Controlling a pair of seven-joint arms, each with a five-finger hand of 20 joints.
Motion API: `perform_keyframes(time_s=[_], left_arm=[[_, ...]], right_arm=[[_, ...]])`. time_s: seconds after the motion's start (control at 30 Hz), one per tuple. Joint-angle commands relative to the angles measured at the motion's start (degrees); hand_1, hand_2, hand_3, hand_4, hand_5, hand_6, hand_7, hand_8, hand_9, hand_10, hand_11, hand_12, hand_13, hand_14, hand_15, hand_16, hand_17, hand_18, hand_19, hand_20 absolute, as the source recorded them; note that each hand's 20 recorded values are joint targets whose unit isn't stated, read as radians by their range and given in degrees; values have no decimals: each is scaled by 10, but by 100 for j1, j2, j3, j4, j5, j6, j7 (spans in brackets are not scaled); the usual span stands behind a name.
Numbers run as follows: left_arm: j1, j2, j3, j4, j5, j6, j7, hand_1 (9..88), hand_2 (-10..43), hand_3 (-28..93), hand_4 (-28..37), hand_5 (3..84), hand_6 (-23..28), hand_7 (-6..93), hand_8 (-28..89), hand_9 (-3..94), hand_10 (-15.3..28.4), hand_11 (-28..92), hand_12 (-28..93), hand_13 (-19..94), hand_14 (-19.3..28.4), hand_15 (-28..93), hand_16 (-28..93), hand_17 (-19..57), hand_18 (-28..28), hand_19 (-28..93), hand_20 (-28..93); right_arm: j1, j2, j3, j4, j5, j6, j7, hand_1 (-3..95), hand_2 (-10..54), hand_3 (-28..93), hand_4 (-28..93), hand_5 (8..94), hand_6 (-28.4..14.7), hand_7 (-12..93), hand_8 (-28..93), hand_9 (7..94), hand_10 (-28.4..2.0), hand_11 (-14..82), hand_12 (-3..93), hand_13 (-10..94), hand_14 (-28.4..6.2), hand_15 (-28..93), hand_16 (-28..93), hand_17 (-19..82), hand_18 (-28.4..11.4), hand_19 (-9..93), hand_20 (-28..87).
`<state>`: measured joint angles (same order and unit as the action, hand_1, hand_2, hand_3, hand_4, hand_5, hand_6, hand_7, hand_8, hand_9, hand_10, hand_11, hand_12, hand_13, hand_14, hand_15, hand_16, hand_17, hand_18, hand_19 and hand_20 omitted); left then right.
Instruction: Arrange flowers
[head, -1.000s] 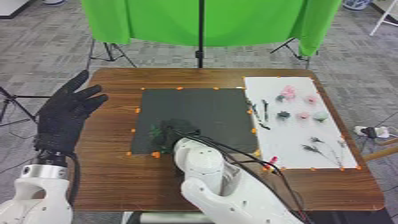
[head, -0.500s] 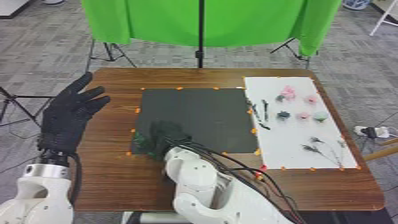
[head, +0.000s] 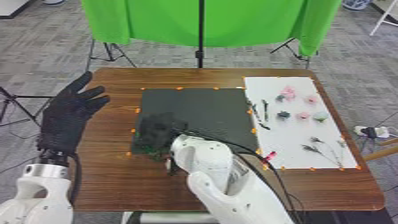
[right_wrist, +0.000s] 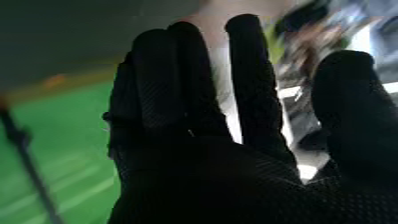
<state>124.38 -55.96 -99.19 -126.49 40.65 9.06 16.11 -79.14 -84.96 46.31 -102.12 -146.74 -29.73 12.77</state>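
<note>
Greenery (head: 149, 150) shows right by the right hand (head: 160, 132), at the near left corner of the black mat (head: 200, 107); whether the fingers touch it I cannot tell. The right wrist view has those fingers (right_wrist: 256, 85) straight, some pressed together and one standing apart, with the thumb (right_wrist: 351, 100) well off to the side. Right of them, by the near corner of the white board (head: 306, 162), is a small red thing (head: 270, 156). The left hand (head: 69, 115) is raised at the table's (head: 107, 185) left side, well apart from the right fingers, its own fingers straight and slightly spread. Beyond the red thing, thin sprigs (head: 313, 149) lie on the board. Farther from the right fingers come dark stems (head: 258, 112), a dark green bloom (head: 283, 115) and pink flowers (head: 288, 92), with the green curtain (head: 151, 22) behind the table
</note>
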Motion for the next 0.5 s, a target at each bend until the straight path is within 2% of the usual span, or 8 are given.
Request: perform_keyframes(time_s=[0.03,0.13,0.23,0.3,0.33,0.4,0.43,0.5], left_arm=[[-329,-21,64,154,44,-80,-277,242,55,782,-265,350,65,134,-102,354,191,249,124,264,269,514,-64,-83,284,538,150],[-719,-105,205,321,136,-321,-598,241,55,782,-265,350,65,134,-102,354,191,249,124,265,269,515,-64,-83,284,538,149],[-982,-176,300,467,184,-502,-789,242,55,782,-265,350,66,135,-102,354,191,250,124,265,270,516,-64,-82,284,538,149],[-1150,-206,365,559,206,-614,-838,242,55,782,-265,350,66,134,-102,353,192,251,124,264,270,517,-64,-83,284,539,149],[-1197,-189,399,586,202,-637,-777,242,55,782,-265,349,66,134,-102,353,192,251,123,264,270,516,-65,-83,284,539,149],[-1295,-245,419,634,232,-711,-944,242,55,781,-265,349,66,135,-102,353,192,252,123,265,269,516,-65,-82,284,539,149],[-1306,-282,426,650,239,-744,-1001,242,55,782,-265,349,66,135,-102,354,192,252,123,265,269,516,-65,-82,284,539,149],[-1013,-312,254,484,243,-633,-1122,242,55,781,-265,349,65,136,-102,353,192,253,123,265,270,517,-65,-82,284,539,148]], right_arm=[[185,-132,-260,177,-861,-337,-642,154,120,821,-282,561,32,168,-150,360,-257,541,155,259,-235,827,48,-14,-245,660,390],[382,76,-472,199,-716,-115,-388,132,144,813,-283,527,43,173,-156,317,-256,494,142,199,-236,825,27,-40,-242,640,383],[710,389,-873,214,-556,116,37,118,157,800,-283,502,44,168,-155,291,-257,462,135,156,-236,828,17,-57,-238,635,380],[1035,636,-1234,228,-463,152,367,111,162,792,-283,497,44,161,-153,277,-256,442,136,126,-239,828,9,-67,-237,633,379],[1192,734,-1390,255,-476,219,455,110,163,791,-283,496,44,160,-152,272,-256,438,138,121,-240,829,7,-71,-235,633,379],[1298,820,-1575,301,-543,195,692,105,178,775,-283,491,46,157,-151,254,-258,412,137,91,-241,832,2,-80,-232,631,379],[1314,851,-1626,315,-555,159,785,103,181,773,-283,488,47,156,-151,244,-258,404,139,77,-242,833,-1,-84,-231,631,379],[964,604,-1361,407,-1130,-21,450,96,205,753,-283,485,49,153,-149,233,-259,393,144,56,-244,833,-8,-95,-227,631,381]])
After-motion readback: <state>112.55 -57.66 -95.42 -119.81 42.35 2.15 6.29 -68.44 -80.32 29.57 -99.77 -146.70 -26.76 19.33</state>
